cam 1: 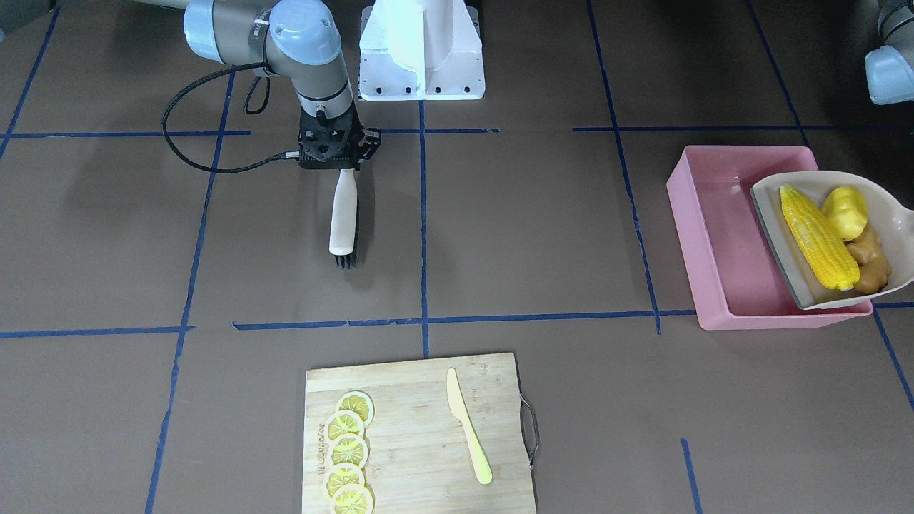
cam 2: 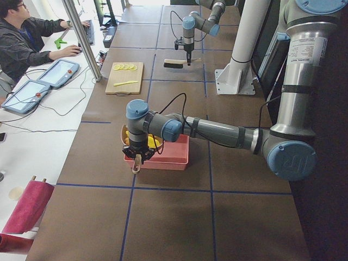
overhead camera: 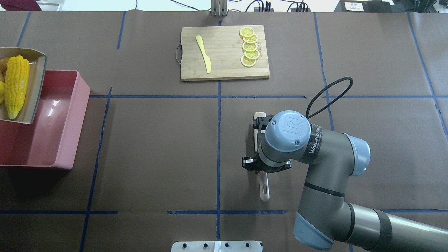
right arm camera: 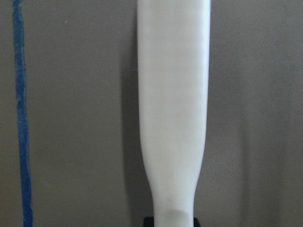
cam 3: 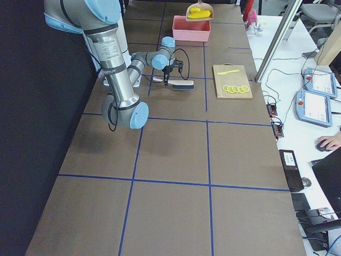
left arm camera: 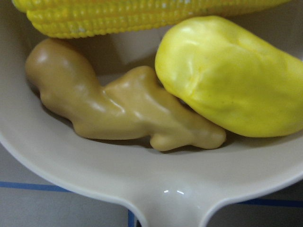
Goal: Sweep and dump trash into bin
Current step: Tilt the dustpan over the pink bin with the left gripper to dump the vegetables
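Corn cob (cam 1: 817, 239), potato lump (cam 1: 846, 213) and ginger root (cam 1: 871, 264) all lie in the dustpan (cam 1: 897, 223), just ahead of the left gripper (cam 2: 137, 159). The pan hangs over one end of the pink bin (cam 1: 714, 235), so I judge sweeping done and only the tipping left. Only the left-side view shows that gripper, at the pan's handle and too small for me to tell its grip, while its wrist view gives the trash close up but no fingers. The right gripper (cam 1: 340, 158) is closed on the brush (cam 1: 343, 214) handle, bristles beyond its fingers.
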